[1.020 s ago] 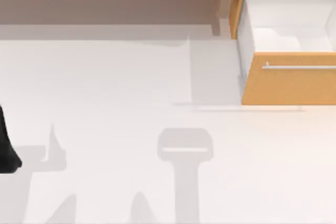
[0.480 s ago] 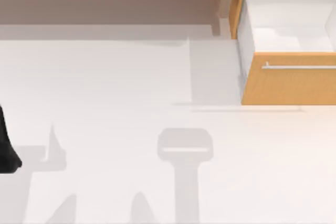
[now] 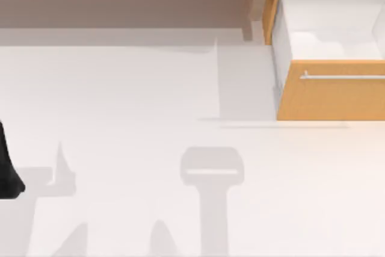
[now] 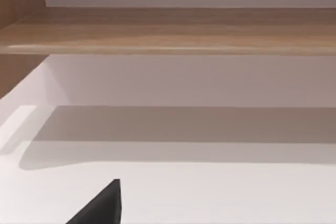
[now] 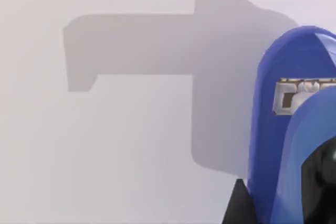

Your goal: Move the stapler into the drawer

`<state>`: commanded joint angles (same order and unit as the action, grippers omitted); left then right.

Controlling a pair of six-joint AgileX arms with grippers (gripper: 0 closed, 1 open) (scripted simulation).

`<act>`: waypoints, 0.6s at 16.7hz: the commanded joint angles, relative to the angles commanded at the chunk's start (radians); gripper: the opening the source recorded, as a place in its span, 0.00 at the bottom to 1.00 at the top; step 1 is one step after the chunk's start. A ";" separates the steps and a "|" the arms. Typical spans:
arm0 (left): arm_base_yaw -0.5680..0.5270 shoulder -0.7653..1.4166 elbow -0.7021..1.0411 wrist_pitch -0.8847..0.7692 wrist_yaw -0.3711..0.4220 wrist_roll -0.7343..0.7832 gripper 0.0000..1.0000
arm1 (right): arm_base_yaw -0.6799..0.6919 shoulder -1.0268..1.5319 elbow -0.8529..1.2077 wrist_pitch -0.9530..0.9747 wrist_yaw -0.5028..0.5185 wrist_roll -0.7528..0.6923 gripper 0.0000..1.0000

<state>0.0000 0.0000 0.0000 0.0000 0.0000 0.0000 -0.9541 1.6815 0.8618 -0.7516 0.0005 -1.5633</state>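
Close against my right wrist camera, the blue stapler (image 5: 278,129) looks rigid, slick and fairly weighty, best pinched across its body; whether my right claw grips it I cannot tell, drawer (image 3: 328,97) open.

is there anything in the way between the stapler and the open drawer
Nothing visible blocks it. The blue stapler sits right at the right tool in the right wrist view, above bare white table. The drawer is pulled open at the table's far right, its white inside bare. The left arm is parked at the left edge.
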 joint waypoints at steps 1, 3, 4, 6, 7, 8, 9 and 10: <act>0.000 0.000 0.000 0.000 0.000 0.000 1.00 | 0.000 -0.006 0.006 -0.022 0.000 -0.001 0.00; 0.000 0.000 0.000 0.000 0.000 0.000 1.00 | 0.001 -0.026 0.023 -0.064 0.000 0.000 0.00; 0.000 0.000 0.000 0.000 0.000 0.000 1.00 | 0.000 -0.037 0.032 -0.078 -0.001 0.001 0.00; 0.000 0.000 0.000 0.000 0.000 0.000 1.00 | 0.001 -0.046 0.040 -0.086 0.000 0.001 0.00; 0.000 0.000 0.000 0.000 0.000 0.000 1.00 | 0.001 -0.046 0.040 -0.086 0.000 0.001 0.00; 0.000 0.000 0.000 0.000 0.000 0.000 1.00 | 0.001 -0.046 0.040 -0.086 0.000 0.001 0.00; 0.000 0.000 0.000 0.000 0.000 0.000 1.00 | 0.001 -0.041 0.037 -0.084 0.000 0.002 0.00; 0.000 0.000 0.000 0.000 0.000 0.000 1.00 | 0.001 -0.041 0.037 -0.084 0.000 0.002 0.00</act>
<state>0.0000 0.0000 0.0000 0.0000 0.0000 0.0000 -0.9533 1.6403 0.8991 -0.8353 0.0002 -1.5609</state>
